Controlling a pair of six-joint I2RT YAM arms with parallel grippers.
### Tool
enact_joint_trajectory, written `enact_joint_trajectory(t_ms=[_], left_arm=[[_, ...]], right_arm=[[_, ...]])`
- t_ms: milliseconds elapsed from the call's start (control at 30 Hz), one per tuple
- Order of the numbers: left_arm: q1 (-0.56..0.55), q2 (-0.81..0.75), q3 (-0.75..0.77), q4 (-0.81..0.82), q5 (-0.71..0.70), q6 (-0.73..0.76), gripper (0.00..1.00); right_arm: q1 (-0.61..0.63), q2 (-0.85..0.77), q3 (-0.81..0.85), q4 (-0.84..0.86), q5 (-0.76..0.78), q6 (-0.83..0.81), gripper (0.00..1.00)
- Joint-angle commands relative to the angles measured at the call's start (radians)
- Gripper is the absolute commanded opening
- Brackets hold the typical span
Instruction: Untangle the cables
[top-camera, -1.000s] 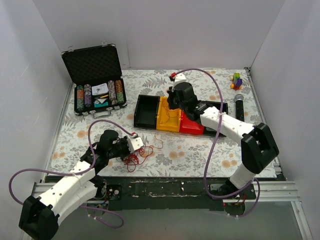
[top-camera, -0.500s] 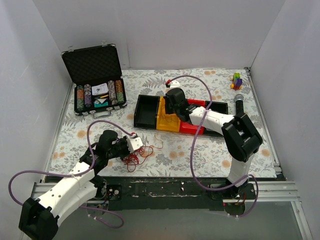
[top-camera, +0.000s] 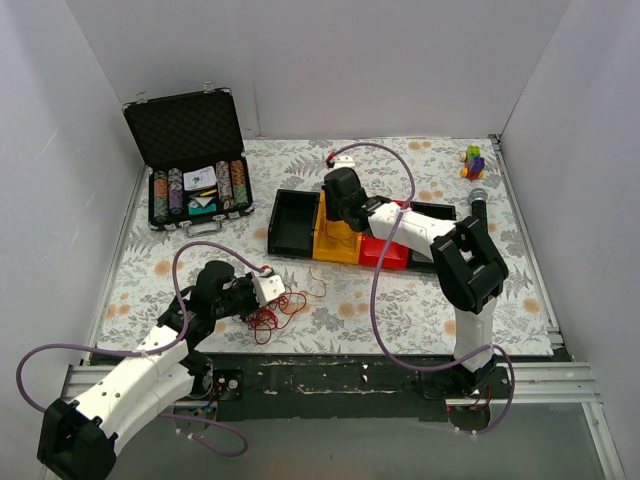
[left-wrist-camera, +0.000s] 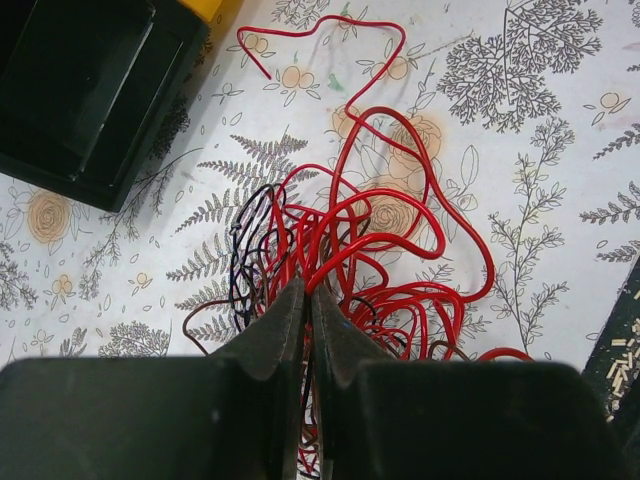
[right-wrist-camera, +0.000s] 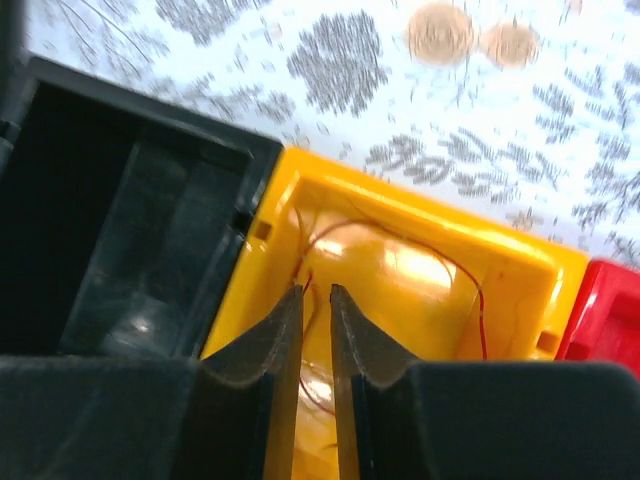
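My left tool (left-wrist-camera: 306, 300) is pinched narrow on the cables (left-wrist-camera: 390, 250), which lie heaped near-left on the desk (left-wrist-camera: 560, 150). Their loose loops run rightward; my right tool (right-wrist-camera: 315, 295), nearly closed, hovers farther off over the yellow bin (right-wrist-camera: 520, 270)

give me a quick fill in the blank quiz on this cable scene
The tangled cables are mostly ___ in colour.
The right gripper hovers over the ___ bin.
The poker chip case has its lid ___.
Missing words: red; yellow; open.
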Motion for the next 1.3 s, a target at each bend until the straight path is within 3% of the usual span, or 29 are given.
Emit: enact_joint_trajectory(t_ms=[0,167,333,500,733,933,1000,1033,1167,1267], left_arm=[[0.005,-0.014,0.009,-0.012,0.029,-0.005,0.02],[0.005,-0.002,0.026,-0.009,0.046,-0.008,0.02],[0.005,0.004,0.049,-0.013,0.065,-0.021,0.03],[0.005,0.001,0.076,-0.027,0.066,-0.031,0.03],[0.003,0.015,0.103,-0.030,0.115,-0.057,0.04],[0.005,0.017,0.146,-0.050,0.121,-0.065,0.06],[0.003,0.015,0.149,-0.061,0.112,-0.067,0.10],[0.003,0.012,0.144,-0.065,0.111,-0.067,0.17],[0.003,-0.002,0.133,-0.070,0.095,-0.094,0.58],[0.003,-0.006,0.147,-0.079,0.051,-0.123,0.63]], right_arm=[[-0.003,-0.044,0.106,-0.034,0.013,-0.029,0.28],[-0.003,-0.081,0.129,-0.090,0.037,-0.043,0.41],[-0.002,-0.147,0.048,-0.094,0.024,-0.035,0.42],[0.035,-0.267,-0.090,-0.056,-0.021,-0.015,0.33],[0.191,-0.478,-0.305,0.008,-0.021,-0.047,0.43],[0.259,-0.511,-0.445,0.074,-0.128,0.020,0.49],[0.285,-0.531,-0.487,0.119,-0.142,0.031,0.49],[0.297,-0.546,-0.500,0.142,-0.154,0.028,0.50],[0.340,-0.601,-0.567,0.240,-0.200,-0.004,0.51],[0.345,-0.623,-0.580,0.232,-0.201,-0.018,0.51]])
